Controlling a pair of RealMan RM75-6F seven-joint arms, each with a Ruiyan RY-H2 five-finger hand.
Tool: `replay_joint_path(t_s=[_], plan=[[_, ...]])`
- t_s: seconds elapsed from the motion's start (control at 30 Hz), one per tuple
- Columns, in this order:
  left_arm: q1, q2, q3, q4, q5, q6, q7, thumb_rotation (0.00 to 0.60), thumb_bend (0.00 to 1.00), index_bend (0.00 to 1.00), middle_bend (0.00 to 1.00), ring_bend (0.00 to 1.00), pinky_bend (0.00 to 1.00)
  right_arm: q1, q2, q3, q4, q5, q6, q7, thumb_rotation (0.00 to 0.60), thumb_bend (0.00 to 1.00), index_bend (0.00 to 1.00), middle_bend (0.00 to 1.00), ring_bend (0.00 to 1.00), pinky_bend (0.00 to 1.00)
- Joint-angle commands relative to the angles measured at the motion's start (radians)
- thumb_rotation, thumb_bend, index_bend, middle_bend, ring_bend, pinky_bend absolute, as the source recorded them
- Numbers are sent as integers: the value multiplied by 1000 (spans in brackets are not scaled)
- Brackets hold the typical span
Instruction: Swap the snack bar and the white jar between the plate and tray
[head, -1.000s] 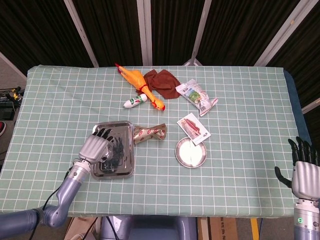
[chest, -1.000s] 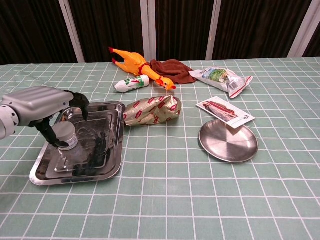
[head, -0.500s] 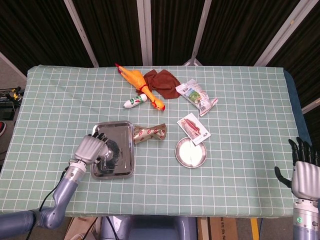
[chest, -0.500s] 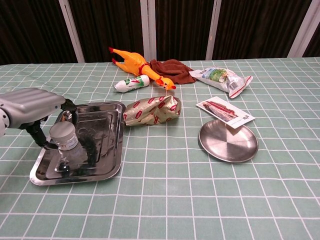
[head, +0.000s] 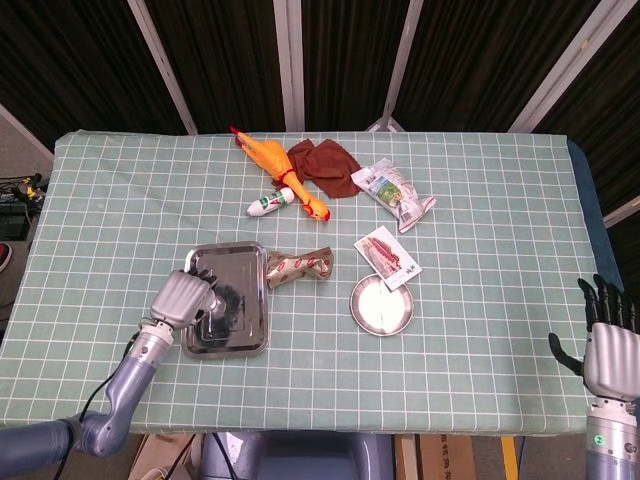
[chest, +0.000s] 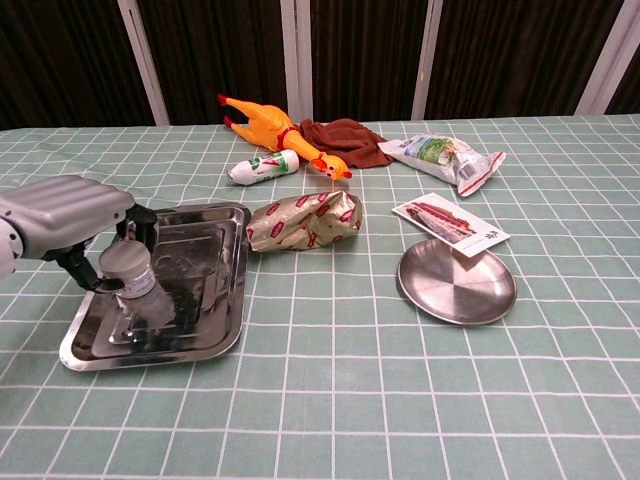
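The white jar with a grey lid stands upright in the steel tray at the left. My left hand reaches over it and grips it near the lid, thumb on the near side and fingers behind. In the head view the left hand covers most of the jar. The snack bar, a flat white and red packet, lies with one end on the far rim of the round steel plate. Off the table's right corner, my right hand is level, open and holding nothing.
A red patterned snack bag lies against the tray's right side. Further back are a rubber chicken, a small white bottle, a brown cloth and a chips bag.
My left hand has shifted only a little over the tray's left part, and its fingers have closed around the jar. The right hand has not moved.
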Motion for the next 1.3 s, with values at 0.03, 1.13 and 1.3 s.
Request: replay_joint_path(t_s=[0.03,1.13,1.3], plan=[[2,5,-1,-5,14,6,-14,600,505,461,398,387,590,-1,0,0,-2,-2,0,2,600,303,138,72,35,0],[-129,-137,-109,-186,63,-18,47,600,487,462,385,382,586,-11,-2,18,-4,9,5,23,600,302,149,73,44,0],[-172,-250,-128,-108,21,-17,110,600,485,462,358,369,586,-14,6,20,-5,12,3,34,600,303,149,72,44,0]])
